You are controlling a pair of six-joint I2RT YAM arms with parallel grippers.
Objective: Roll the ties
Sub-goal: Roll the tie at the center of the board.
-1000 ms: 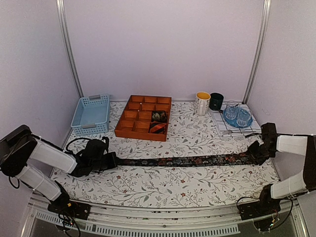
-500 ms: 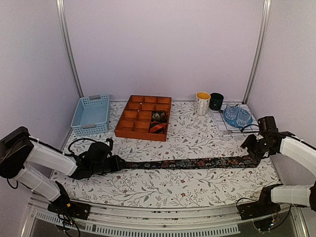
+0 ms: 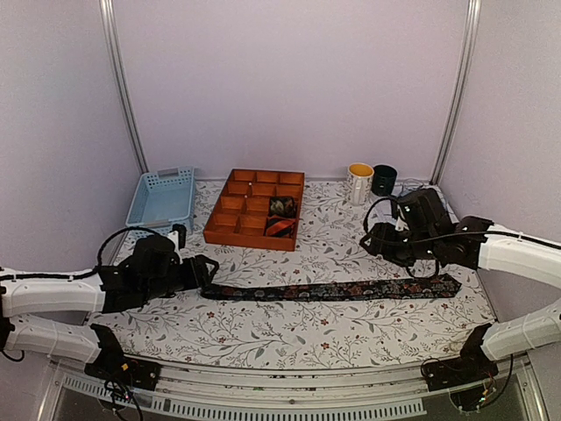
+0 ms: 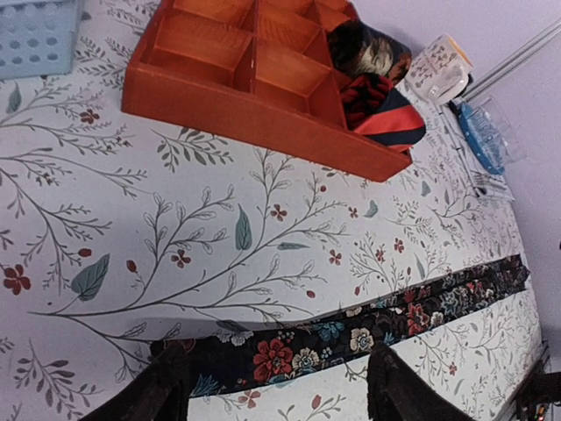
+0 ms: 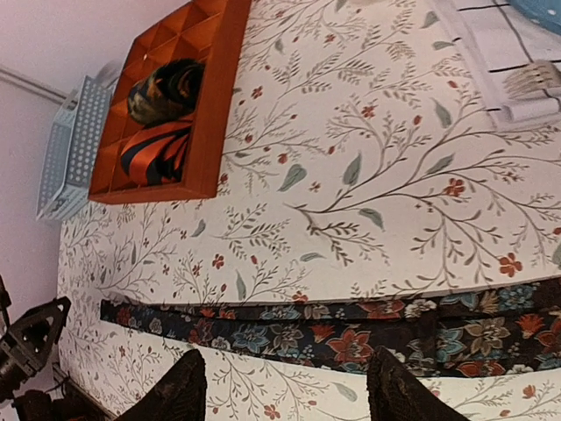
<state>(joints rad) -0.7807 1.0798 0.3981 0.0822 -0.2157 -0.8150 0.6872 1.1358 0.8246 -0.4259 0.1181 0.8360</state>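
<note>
Both jaws have sprung open, the right gripper (image 3: 372, 239) lifting away toward mid-frame and the left gripper (image 3: 202, 273) straddling one end, leaving the floral tie (image 3: 333, 288) flat across the lower middle, apparently ready for rolling.

Dark floral tie (image 3: 333, 288); orange tray (image 3: 250, 239); blue basket (image 3: 145, 198)

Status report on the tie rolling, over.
Left gripper open over one end of the tie. Right gripper open, clear of it. Tie flat, unrolled, across the table. Nothing in the way.
</note>
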